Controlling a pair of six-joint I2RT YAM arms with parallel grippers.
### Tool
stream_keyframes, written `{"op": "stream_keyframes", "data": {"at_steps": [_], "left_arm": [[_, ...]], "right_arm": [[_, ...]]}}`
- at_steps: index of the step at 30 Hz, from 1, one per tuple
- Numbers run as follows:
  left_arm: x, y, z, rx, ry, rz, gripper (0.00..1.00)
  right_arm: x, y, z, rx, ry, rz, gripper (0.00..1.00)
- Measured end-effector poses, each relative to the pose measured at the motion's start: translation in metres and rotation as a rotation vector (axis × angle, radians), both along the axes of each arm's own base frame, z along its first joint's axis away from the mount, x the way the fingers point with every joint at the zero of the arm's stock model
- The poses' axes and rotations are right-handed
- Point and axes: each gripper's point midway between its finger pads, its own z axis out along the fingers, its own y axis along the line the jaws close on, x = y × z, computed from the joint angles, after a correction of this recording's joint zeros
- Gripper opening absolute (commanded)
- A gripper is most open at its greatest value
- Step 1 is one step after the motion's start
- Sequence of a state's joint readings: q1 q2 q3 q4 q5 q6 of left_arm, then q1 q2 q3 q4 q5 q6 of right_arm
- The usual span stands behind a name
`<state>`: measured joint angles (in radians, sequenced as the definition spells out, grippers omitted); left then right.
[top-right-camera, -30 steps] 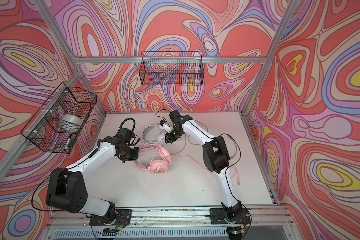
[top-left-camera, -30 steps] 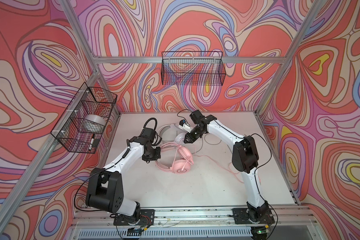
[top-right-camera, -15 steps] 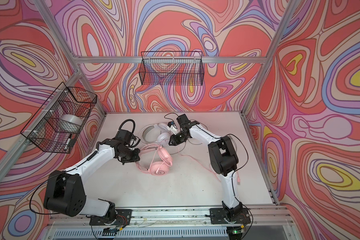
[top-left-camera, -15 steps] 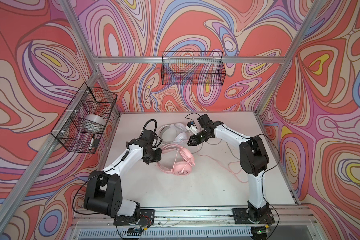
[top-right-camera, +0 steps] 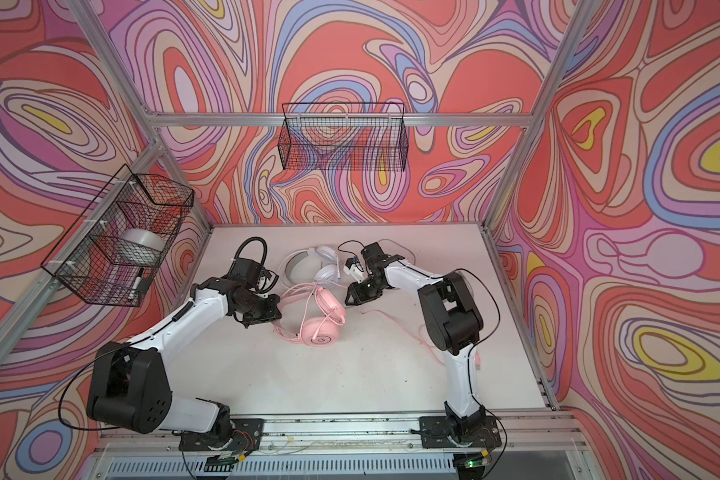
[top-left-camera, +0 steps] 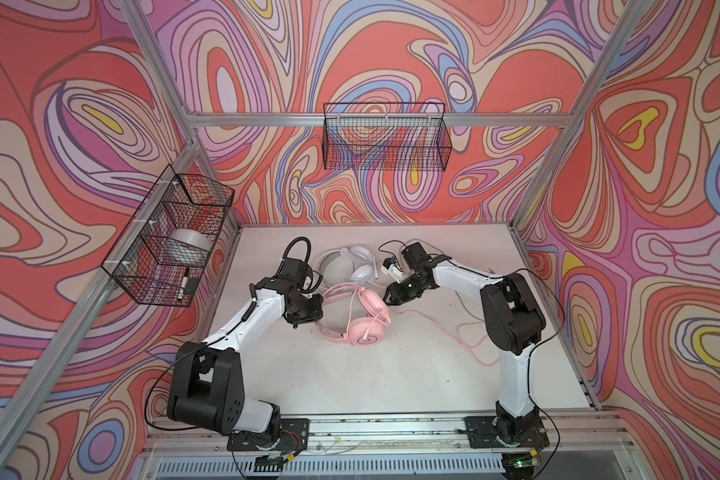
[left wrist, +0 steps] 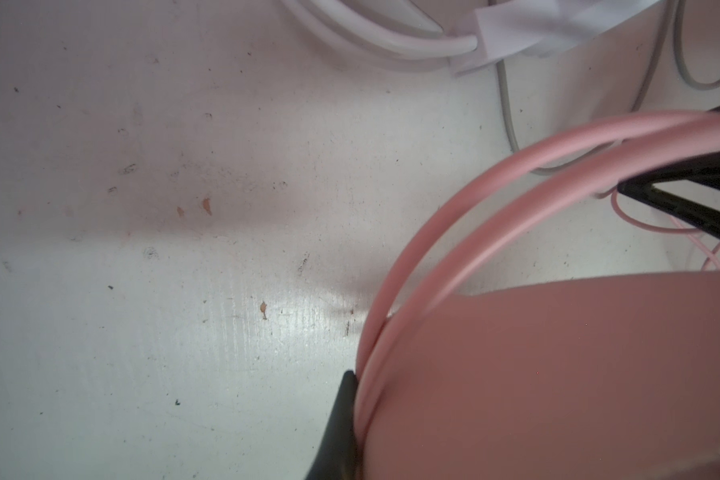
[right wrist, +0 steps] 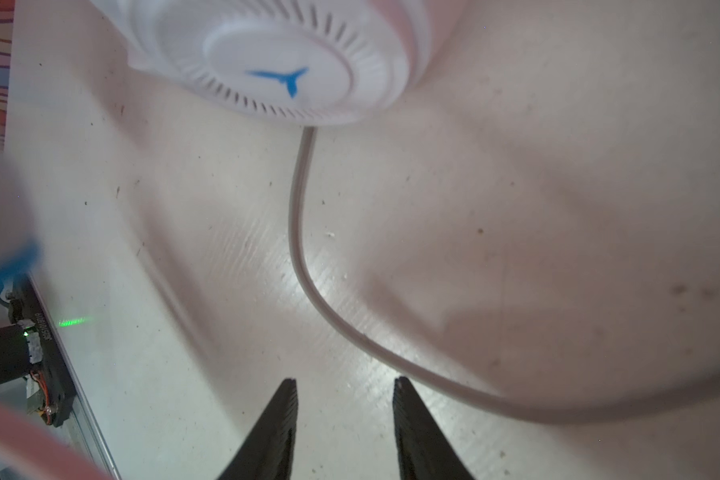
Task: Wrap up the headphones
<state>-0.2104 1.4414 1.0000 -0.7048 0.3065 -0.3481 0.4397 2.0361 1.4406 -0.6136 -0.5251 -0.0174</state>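
Swirling pink, red and lilac walls close in a white table, with a wire basket on the back wall at 12 o'clock. A second basket at 9 o'clock holds a roll of tape.

Both top views show the pink headphones lying a little left of the table's centre. The white headphones lie just beyond them toward 12 o'clock, close enough that the two headbands nearly meet. The pink cable runs loose across the table toward 4 o'clock.

The left gripper sits at 9 o'clock of the pink headphones, on their headband. In the left wrist view one black finger presses against the band's twin pink rods, while the other finger is hidden behind a blurred pink mass. The jaws appear pinched together on that band.

The right gripper hangs at 2 o'clock of the pink headphones, low over the table. Its two fingers stand clearly apart with only bare table between them. The grey cable leaves the white earcup with the blue mark and curves past just beside one fingertip, outside the gap.
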Motion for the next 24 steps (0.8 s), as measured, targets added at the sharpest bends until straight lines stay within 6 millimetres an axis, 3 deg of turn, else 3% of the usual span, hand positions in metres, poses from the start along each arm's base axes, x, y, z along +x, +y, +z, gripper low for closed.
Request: {"op": "stream_keyframes", "data": {"at_steps": [9, 18, 24], "left_arm": [[0.003, 0.000, 0.001, -0.015, -0.005, 0.017, 0.00], [0.004, -0.001, 0.000, -0.022, -0.001, 0.023, 0.00], [0.004, -0.001, -0.005, -0.019, 0.013, 0.023, 0.00]], "right_arm": [[-0.001, -0.015, 0.020, -0.020, -0.054, -0.032, 0.52], [-0.015, -0.030, 0.006, -0.084, -0.041, -0.049, 0.59], [-0.012, -0.036, 0.033, -0.088, -0.119, -0.066, 0.65]]}}
